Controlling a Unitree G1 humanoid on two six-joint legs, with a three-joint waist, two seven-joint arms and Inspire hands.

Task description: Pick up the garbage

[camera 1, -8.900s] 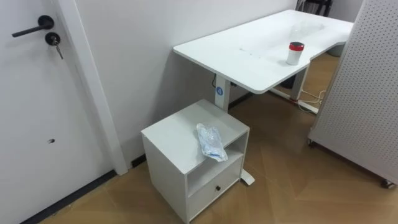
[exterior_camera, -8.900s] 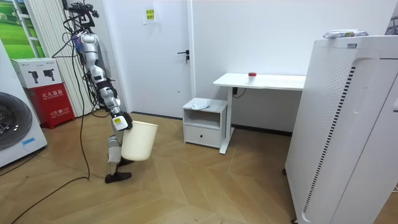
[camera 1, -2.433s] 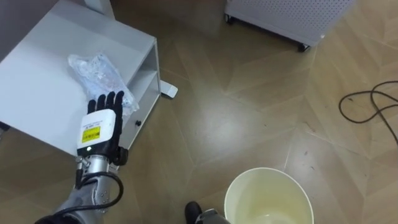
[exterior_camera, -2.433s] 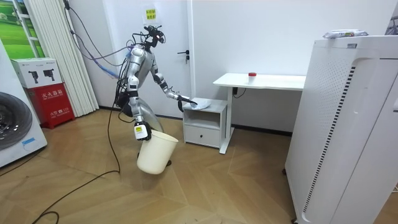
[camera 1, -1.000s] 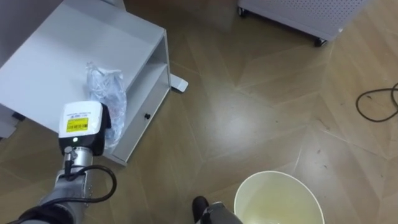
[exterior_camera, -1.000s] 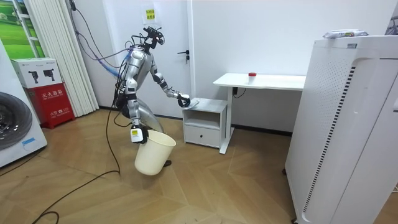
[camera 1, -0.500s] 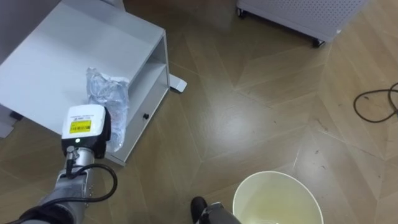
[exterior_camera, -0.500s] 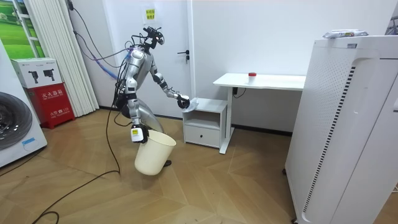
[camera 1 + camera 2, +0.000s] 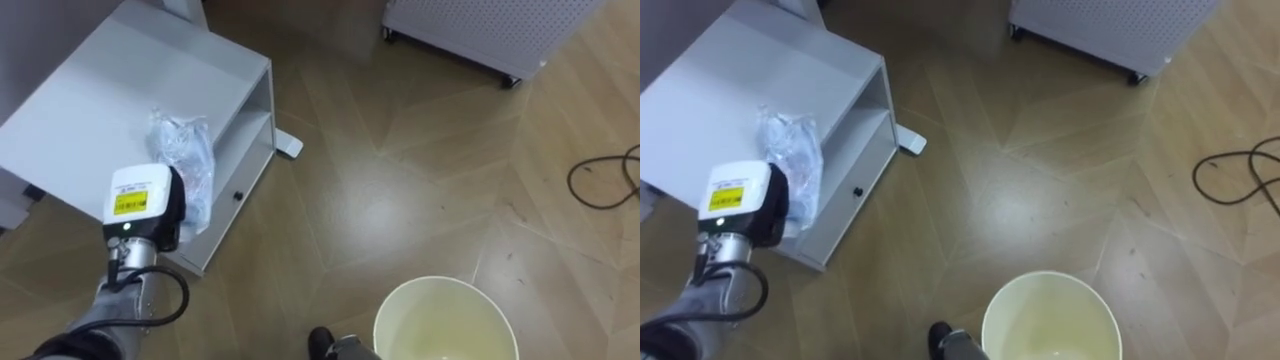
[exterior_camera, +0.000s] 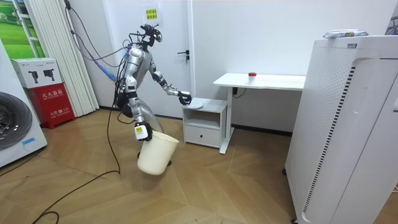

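On the white cabinet (image 9: 120, 90), at its front edge, sits the crumpled plastic bag (image 9: 183, 150). The left robot hand (image 9: 140, 200) has its fingers curled into the bag's near end (they just show beside it). Over the wood floor (image 9: 400, 180), the pale bin (image 9: 445, 320) hangs tilted with the right robot hand (image 10: 142, 131) at its rim; I cannot tell that grip
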